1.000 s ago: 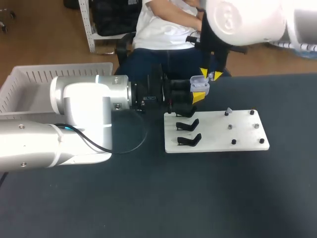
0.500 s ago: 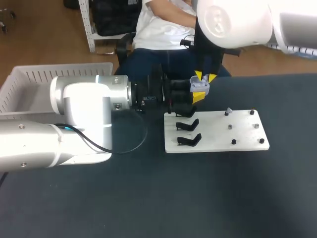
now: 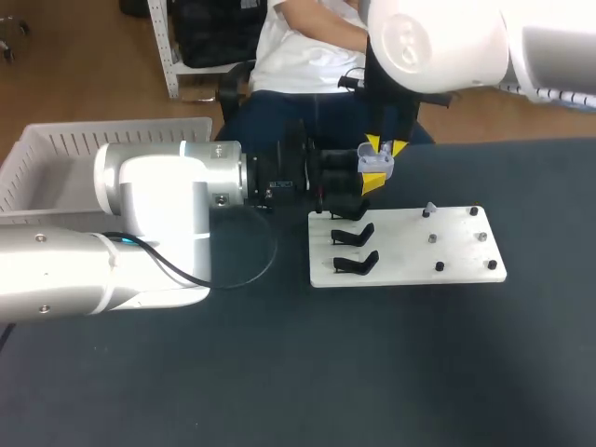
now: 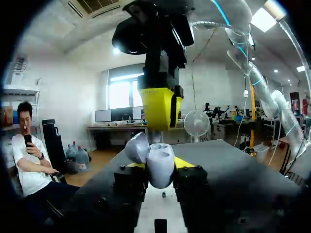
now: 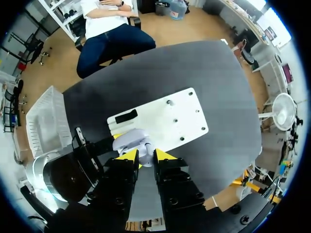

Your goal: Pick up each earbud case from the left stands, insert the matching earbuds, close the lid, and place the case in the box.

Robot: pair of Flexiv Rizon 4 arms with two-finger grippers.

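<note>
The left end effector (image 4: 160,169) is clamped on the open earbud case (image 4: 156,162) and holds it in the air, in the upper middle of the head view, just above the far left corner of the white board (image 3: 456,253). The lid (image 4: 137,147) stands up behind the body. The right end effector (image 3: 384,146) hangs straight over the case, very near it. It is clamped on an earbud, which shows pale at it in its own wrist view. With so little room between the two, a descent slightly off centre could press on the rim or the lid. That could twist the case in the left grip or knock it down among the black stands (image 3: 354,251). An earbud let go askew would likely sit proud and keep the lid from closing, and the two end effectors could also strike each other. The inside of the case shows in the left wrist view, with its sockets. In the head view the left arm's housing covers much of the desk (image 3: 279,372) at the left of the frame. The white box (image 3: 56,154) at the upper left is cut off by the frame's edge. The small pieces on the board's right half are too small to name, among them a pale piece (image 3: 429,209).
</note>
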